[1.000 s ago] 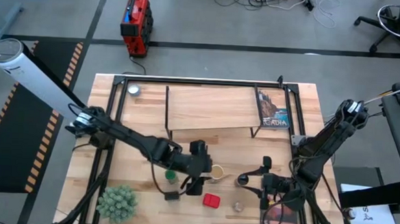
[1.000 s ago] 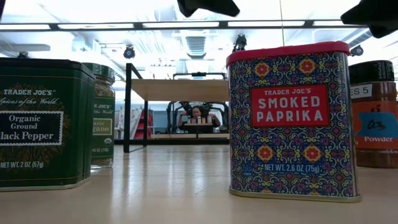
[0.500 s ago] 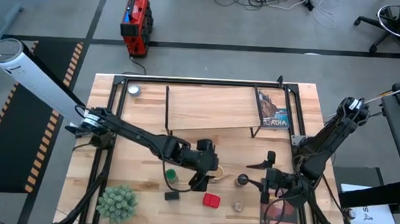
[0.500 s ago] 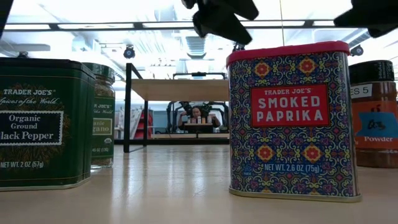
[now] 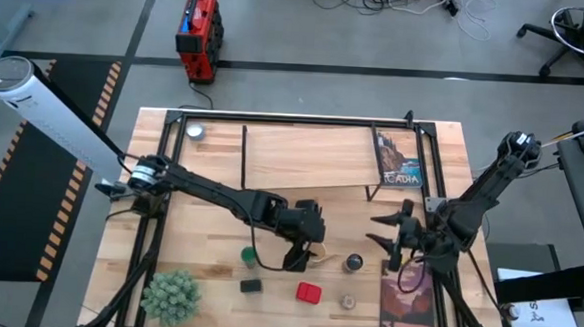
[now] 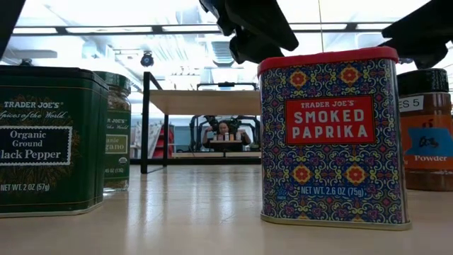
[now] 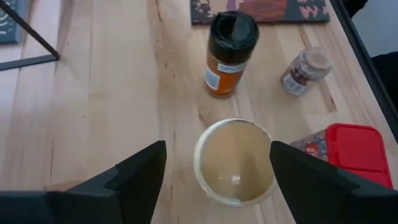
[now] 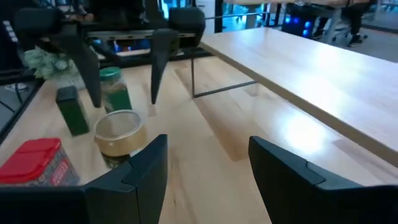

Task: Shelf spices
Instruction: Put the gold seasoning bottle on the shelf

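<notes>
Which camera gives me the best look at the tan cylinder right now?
Left wrist view: the tan cylinder sits centred between the open left gripper fingers, top fully visible. The right wrist view shows its side, off-centre. In the high view the arm hides most of it; the low view doesn't show it.

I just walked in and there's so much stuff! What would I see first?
Probably the bright red paprika tin, huge at the front of the table-level view, with a dark green pepper tin to its left. Seen from above, the left gripper hangs open right over a tan round container, well away from a fuzzy green plant ball.
</notes>
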Motion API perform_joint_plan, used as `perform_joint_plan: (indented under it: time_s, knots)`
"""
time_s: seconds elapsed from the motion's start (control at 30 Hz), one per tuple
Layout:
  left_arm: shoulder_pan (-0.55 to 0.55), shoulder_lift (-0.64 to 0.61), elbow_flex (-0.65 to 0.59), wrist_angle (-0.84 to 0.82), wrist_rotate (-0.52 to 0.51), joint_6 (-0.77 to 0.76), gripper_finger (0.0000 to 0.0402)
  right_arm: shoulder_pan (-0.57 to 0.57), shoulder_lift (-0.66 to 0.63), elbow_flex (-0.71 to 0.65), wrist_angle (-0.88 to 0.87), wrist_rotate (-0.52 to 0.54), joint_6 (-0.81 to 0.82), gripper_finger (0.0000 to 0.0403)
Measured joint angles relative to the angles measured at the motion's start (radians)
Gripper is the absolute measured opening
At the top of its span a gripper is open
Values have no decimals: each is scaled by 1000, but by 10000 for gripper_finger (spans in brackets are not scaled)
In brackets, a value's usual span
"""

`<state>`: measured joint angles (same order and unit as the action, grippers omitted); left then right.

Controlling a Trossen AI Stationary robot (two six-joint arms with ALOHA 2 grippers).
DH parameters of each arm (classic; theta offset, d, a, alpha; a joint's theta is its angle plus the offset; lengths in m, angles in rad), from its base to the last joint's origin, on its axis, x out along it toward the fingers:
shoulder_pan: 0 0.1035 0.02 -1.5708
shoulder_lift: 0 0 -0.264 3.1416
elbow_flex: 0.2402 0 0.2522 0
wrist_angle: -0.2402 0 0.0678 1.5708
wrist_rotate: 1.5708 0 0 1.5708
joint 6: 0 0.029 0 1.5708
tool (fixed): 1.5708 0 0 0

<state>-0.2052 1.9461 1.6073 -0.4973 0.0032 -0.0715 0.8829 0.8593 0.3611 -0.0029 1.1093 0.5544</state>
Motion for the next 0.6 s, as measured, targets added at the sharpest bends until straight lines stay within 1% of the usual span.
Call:
perform_joint_plan:
  time_s: [0.07,0.13,0.23,0.3,0.4,0.5,0.6]
  knots:
    - [4,0,0,2,21,1,282,0,-2,-24,87,-3,-44,199]
    - [3,0,0,5,36,11,285,0,3,-45,193,-19,-123,199]
    - [1,0,0,8,39,28,287,-4,12,-65,340,-77,-248,199]
    - [1,0,0,9,38,35,288,-18,14,-73,393,-146,-301,199]
    - [1,0,0,10,38,41,287,-64,11,-75,406,-246,-317,199]
    - [0,0,0,10,37,41,284,-135,7,-76,405,-418,-313,199]
    - [-1,0,0,12,37,40,279,-203,5,-77,405,-530,-312,199]
